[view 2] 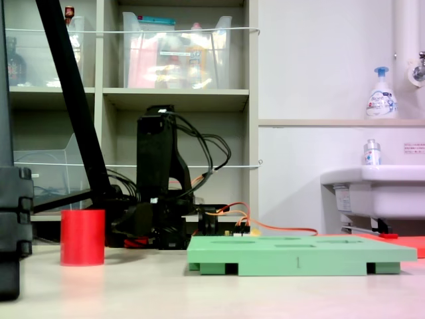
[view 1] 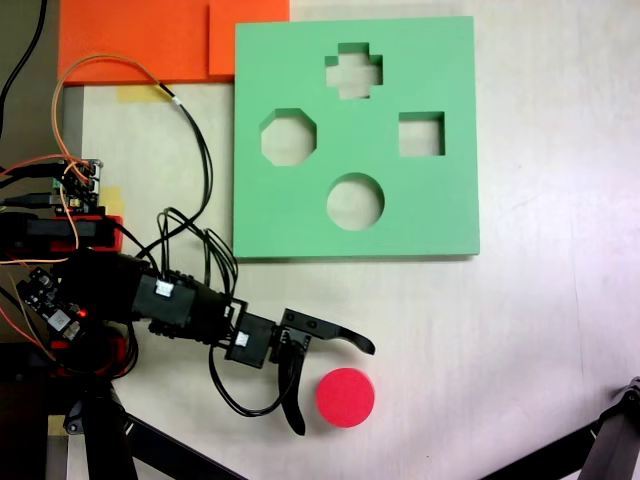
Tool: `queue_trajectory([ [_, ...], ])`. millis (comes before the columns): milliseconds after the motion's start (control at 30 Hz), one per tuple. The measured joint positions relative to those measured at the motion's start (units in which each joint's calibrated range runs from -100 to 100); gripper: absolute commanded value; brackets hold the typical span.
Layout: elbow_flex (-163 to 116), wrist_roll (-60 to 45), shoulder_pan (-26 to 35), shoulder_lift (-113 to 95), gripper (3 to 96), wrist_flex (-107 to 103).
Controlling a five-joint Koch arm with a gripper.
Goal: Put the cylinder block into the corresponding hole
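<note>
You have nearly everything left: your gripper [view 1: 335,385] is spread wide and holding nothing just beside the red cylinder block [view 1: 345,397], which stands on the table [view 1: 540,330] well short of the green board's [view 1: 440,215] empty circular hole [view 1: 355,201].

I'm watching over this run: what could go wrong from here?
The open gripper sits to one side of the red cylinder, so closing may knock it away. The round hole looks barely wider than the cylinder, so it could jam on the green board or land in the octagonal hole.
</note>
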Motion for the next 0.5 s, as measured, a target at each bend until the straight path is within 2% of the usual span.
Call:
queue_trajectory([
  [233, 5.2, 0.0, -0.3, 4.0, 88.5, 0.0],
  [267, 5.9, 0.0, -0.4, 4.4, 84.1, 0.0],
  [333, 6.6, 0.0, -0.5, 4.5, 69.7, 0.0],
  [500, 7.0, 0.0, -0.9, 5.2, 62.1, 0.0],
])
